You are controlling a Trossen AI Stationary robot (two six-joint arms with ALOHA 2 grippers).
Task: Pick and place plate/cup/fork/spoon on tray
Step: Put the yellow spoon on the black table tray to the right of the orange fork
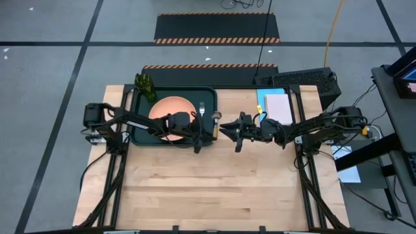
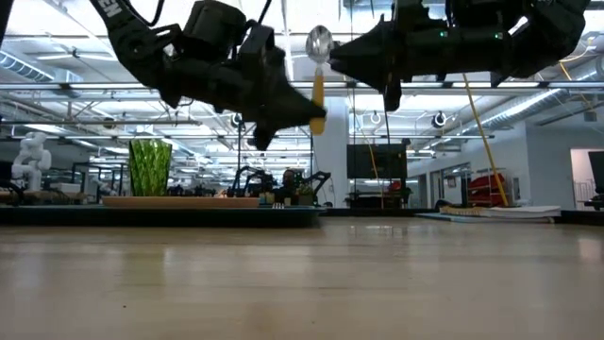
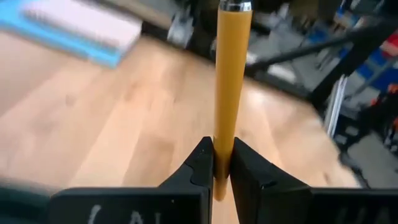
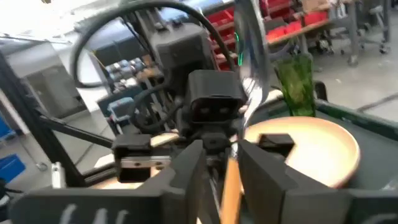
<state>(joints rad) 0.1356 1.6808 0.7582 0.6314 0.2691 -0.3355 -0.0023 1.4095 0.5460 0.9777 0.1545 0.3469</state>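
On the tabletop (image 1: pixel 214 188), the tray (image 1: pixel 140 133) lies toward the left far side, carrying the plate (image 1: pixel 170 106) in its middle, the cup (image 1: pixel 145 86) at its far left corner, and the fork (image 1: pixel 202 108) along its right side. Just beyond the tray's right edge, both arms meet above the wood. Lifted clear of the surface, the spoon (image 2: pixel 318 71) stands upright, bowl up. Its orange handle is pinched low down by the left tool (image 3: pixel 222 167), while the right tool (image 4: pixel 216 163) stands narrowly parted just short of the spoon on the opposite side.
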